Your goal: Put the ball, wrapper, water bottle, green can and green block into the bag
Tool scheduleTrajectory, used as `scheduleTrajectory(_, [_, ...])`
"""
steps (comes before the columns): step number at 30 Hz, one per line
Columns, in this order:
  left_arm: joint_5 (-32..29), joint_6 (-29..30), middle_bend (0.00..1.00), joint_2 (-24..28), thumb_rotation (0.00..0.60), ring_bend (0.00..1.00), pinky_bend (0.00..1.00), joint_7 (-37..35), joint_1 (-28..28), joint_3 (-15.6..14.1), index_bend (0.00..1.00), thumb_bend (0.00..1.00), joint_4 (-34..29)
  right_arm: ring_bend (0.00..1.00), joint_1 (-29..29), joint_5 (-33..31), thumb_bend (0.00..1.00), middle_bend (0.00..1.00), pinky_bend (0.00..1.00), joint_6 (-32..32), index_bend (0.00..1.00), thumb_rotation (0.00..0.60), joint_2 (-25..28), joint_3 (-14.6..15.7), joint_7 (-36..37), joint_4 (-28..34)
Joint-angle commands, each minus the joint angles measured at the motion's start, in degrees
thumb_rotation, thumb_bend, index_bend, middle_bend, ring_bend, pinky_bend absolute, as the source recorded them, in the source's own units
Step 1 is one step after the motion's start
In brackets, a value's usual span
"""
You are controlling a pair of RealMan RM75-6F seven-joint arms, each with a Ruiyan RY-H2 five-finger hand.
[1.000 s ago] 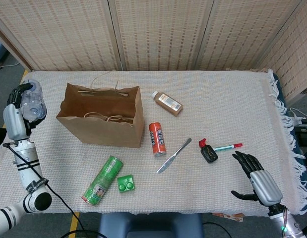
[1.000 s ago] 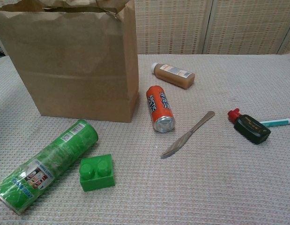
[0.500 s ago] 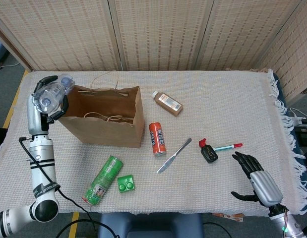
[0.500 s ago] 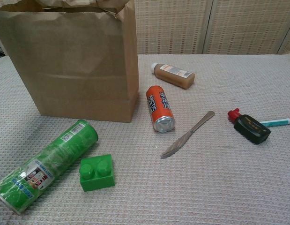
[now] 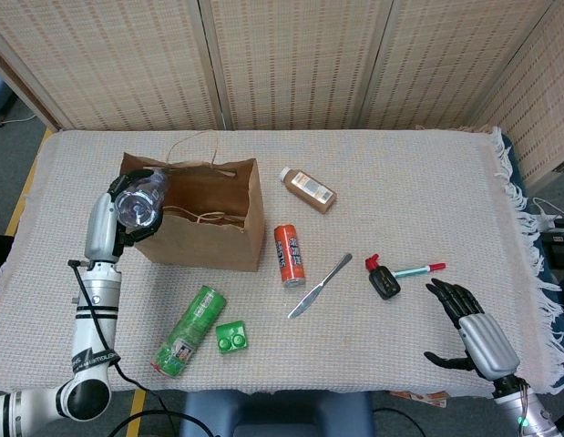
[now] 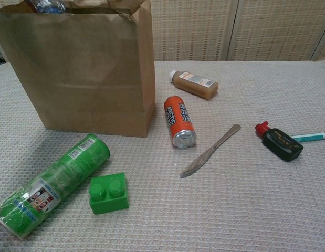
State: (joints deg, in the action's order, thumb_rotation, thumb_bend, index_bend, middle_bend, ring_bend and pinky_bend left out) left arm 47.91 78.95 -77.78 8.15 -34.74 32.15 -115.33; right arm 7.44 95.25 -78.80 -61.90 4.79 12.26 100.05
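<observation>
Left hand wrapped around the water bottle, held over the left end of the open bag. Bottle's long axis steeply tilted, one round end turned up toward the head camera, the rest hidden behind the hand; cap end or base cannot be told. In the chest view only a sliver of the bottle shows above the bag's crumpled top edge, at far left.

Bag standing upright on the surface, mouth open upward, string handles draped at its rim.

Green can lying on its side in front of the bag, long axis slanting from near-left to far-right, its far end pointing toward the bag's front. Green block just to the right of the can's middle, studs up, apart from the bag.

Right of the bag: brown bottle, orange can lying with its long axis running away from the camera, and a knife to the can's right.

Right hand far right of the bag near the surface's front edge, holding nothing, fingers spread and slightly curved.
</observation>
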Motion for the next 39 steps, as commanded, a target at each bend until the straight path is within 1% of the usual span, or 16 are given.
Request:
scheduleTrajectory(1, [-0.2,-0.5,0.72,0.6,0.600,0.69,0.75,1.6,-0.5,-1.0,0.65,0.66,-1.2,0.00,0.1,0.0,0.02,0.00,0.00,0.1,0.00,0.600,0.0,0.0,0.0,0.1])
scheduleTrajectory(3, [0.0,-1.7,0.70,1.2,0.600,0.67,0.73,2.5,-0.7,-2.2,0.63,0.65,-1.3,0.00,0.0,-0.1,0.02,0.00,0.00,0.1,0.00,0.600,0.1,0.0,0.2,0.0])
scheduleTrajectory(4, [-0.1,-2.7,0.65,1.7,0.600,0.62,0.69,2.7,-0.8,-2.8,0.59,0.63,-1.3,0.00,0.0,0.0,0.02,0.00,0.00,0.1,0.00,0.600,0.1,0.0,0.2,0.0])
scheduleTrajectory(6, [-1.5,-6.5,0.47,3.7,0.600,0.44,0.56,3.5,-1.0,-4.4,0.45,0.55,-1.8,0.00,0.0,0.1,0.02,0.00,0.00,0.0,0.00,0.600,0.2,0.1,0.3,0.1])
scheduleTrajectory(7, [-2.7,-8.6,0.31,5.1,0.600,0.30,0.46,3.7,-1.2,-4.8,0.33,0.49,-2.1,0.00,0.0,0.2,0.02,0.00,0.00,0.0,0.00,0.600,0.2,0.1,0.3,0.1])
scheduleTrajectory(9, [-3.0,-10.3,0.12,6.4,0.600,0.13,0.33,3.4,-1.4,-5.1,0.16,0.42,-2.0,0.00,0.0,0.2,0.02,0.00,0.00,0.1,0.00,0.600,0.3,0.2,0.3,0.1])
scheduleTrajectory(11, [-1.3,-10.7,0.04,6.8,0.600,0.06,0.26,2.9,-1.5,-5.5,0.09,0.40,-1.3,0.00,0.0,0.1,0.02,0.00,0.00,0.1,0.00,0.600,0.3,0.1,0.4,0.2])
scheduleTrajectory(13, [0.7,-10.6,0.03,6.9,0.600,0.03,0.23,1.5,-1.3,-5.7,0.06,0.39,-1.0,0.00,0.1,0.1,0.02,0.00,0.00,0.1,0.00,0.600,0.3,0.1,0.3,0.1])
scheduleTrajectory(21, [2.2,-11.0,0.02,7.7,0.600,0.03,0.21,-2.1,-1.1,-6.0,0.07,0.35,-1.3,0.00,0.0,0.1,0.02,0.00,0.00,0.1,0.00,0.600,0.2,0.1,-0.1,0.1])
scheduleTrajectory(25, [4.1,-9.9,0.03,7.6,0.600,0.03,0.21,-5.0,-0.4,-5.7,0.09,0.36,-1.5,0.00,0.0,0.1,0.02,0.00,0.00,0.0,0.00,0.600,0.1,0.1,-0.2,0.0])
scheduleTrajectory(29, [6.5,-7.5,0.07,6.9,0.600,0.06,0.22,-9.0,0.6,-4.6,0.12,0.36,-1.3,0.00,0.0,0.2,0.02,0.00,0.00,0.0,0.00,0.600,0.1,0.2,-0.2,0.0])
scheduleTrajectory(31, [9.0,-5.0,0.12,6.0,0.600,0.12,0.27,-11.5,1.2,-3.6,0.17,0.41,-0.7,0.00,-0.1,0.2,0.02,0.00,0.00,0.0,0.00,0.600,0.2,0.2,-0.2,0.0])
scheduleTrajectory(33, [11.6,-2.5,0.21,5.3,0.600,0.21,0.35,-13.1,1.7,-3.0,0.27,0.47,0.4,0.00,-0.1,0.2,0.02,0.00,0.00,0.0,0.00,0.600,0.2,0.2,-0.2,0.0])
scheduleTrajectory(36, [14.2,2.0,0.39,3.8,0.600,0.37,0.50,-14.2,2.2,-1.6,0.45,0.52,3.0,0.00,0.0,0.3,0.02,0.00,0.00,-0.1,0.00,0.600,0.1,0.2,-0.1,-0.1])
scheduleTrajectory(38, [14.6,3.6,0.51,3.6,0.600,0.49,0.61,-14.5,2.5,-0.7,0.51,0.56,4.8,0.00,0.0,0.2,0.02,0.00,0.00,0.0,0.00,0.600,0.1,0.2,-0.1,-0.1])
scheduleTrajectory(39, [14.6,3.8,0.55,3.8,0.600,0.53,0.64,-14.5,2.7,-0.7,0.53,0.57,5.4,0.00,0.0,0.2,0.02,0.00,0.00,0.0,0.00,0.600,0.1,0.2,-0.1,-0.1])
